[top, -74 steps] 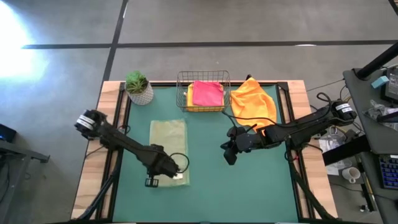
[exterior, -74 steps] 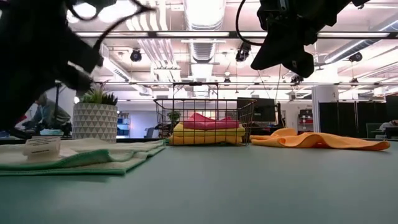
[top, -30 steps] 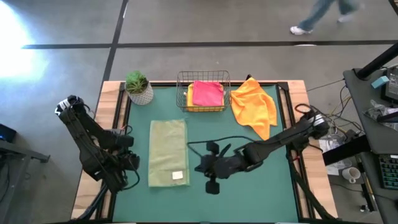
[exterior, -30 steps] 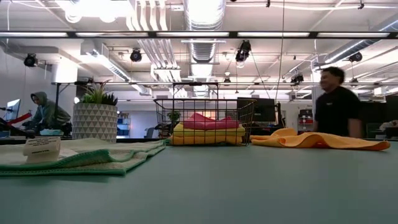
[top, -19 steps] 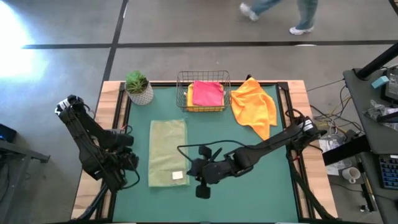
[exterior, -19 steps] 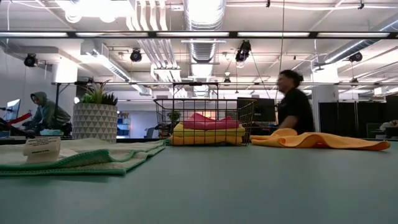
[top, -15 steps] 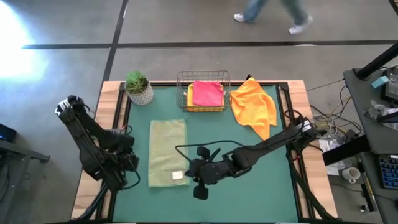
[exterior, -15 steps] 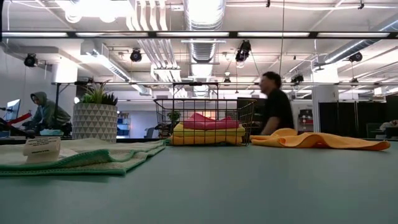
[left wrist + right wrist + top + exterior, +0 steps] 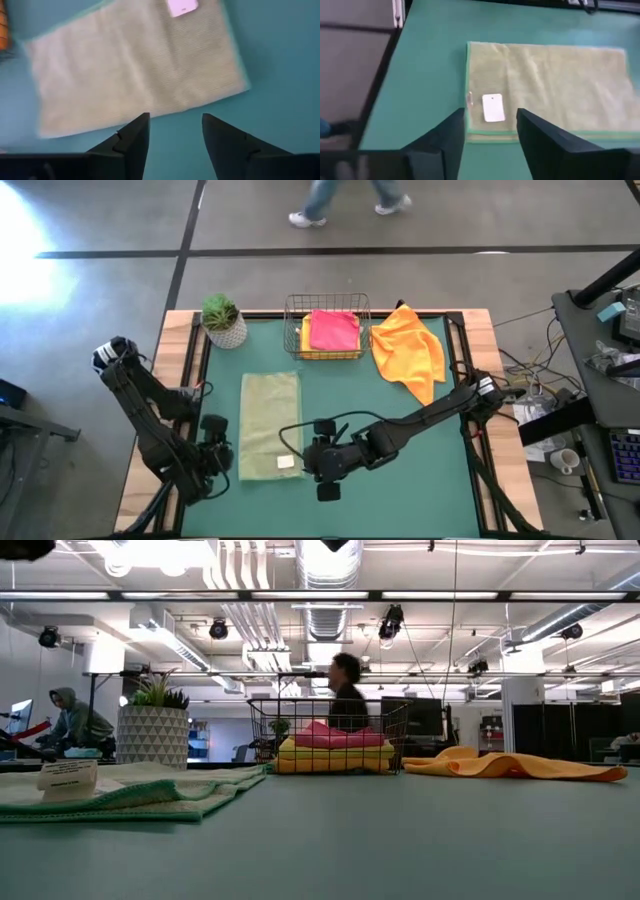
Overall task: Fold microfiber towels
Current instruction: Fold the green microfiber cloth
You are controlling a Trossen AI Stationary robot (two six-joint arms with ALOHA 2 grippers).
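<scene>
From above, the pale sage green towel (image 9: 270, 425) lies folded into a long rectangle on the left half of the green table (image 9: 400, 490), a white tag (image 9: 286, 462) at its near right corner. The left gripper (image 9: 215, 465) sits beside the towel's left edge near the table's front left corner; the right gripper (image 9: 318, 462) sits just off the towel's near right corner. An orange towel (image 9: 408, 350) lies loose at the far right corner, beside the wire mesh basket (image 9: 327, 326) holding a pink towel (image 9: 333, 330) on a yellow one, with the potted plant (image 9: 222, 319) at the far left corner.

At table height, the sage towel (image 9: 130, 790) lies flat at the left, its tag (image 9: 67, 776) upright; a person (image 9: 347, 690) stands behind the basket (image 9: 325, 735).

The left wrist camera shows its fingers (image 9: 132, 137) apart above bare table, beside the towel (image 9: 135, 65).

The right wrist camera shows its fingers (image 9: 452, 137) apart, the tag (image 9: 493, 107) between them farther off, on the towel (image 9: 550, 85).
</scene>
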